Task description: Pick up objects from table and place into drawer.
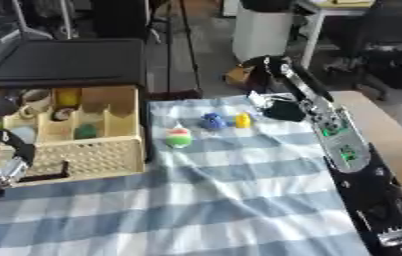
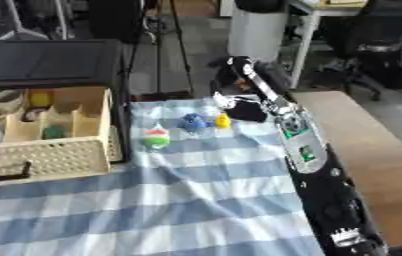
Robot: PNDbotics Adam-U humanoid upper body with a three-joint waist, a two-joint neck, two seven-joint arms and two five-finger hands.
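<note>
The black right hand [image 1: 279, 109], finger state impossible to tell, hovers just right of the small yellow toy [image 1: 242, 120], blue toy [image 1: 212, 121] and green-and-red ball [image 1: 179, 138] on the blue checked cloth [image 1: 239, 200]; the cream compartmented drawer [image 1: 91, 155] stands open to the left

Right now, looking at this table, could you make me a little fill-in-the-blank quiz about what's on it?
1. The blue toy lies between the green and red ball and the ____ toy.
2. The cloth on the table is checked blue and ____.
3. The drawer with compartments stands on the robot's ____ side.
4. The right hand hovers well above the ____.

Missing words: yellow; white; left; table
</note>
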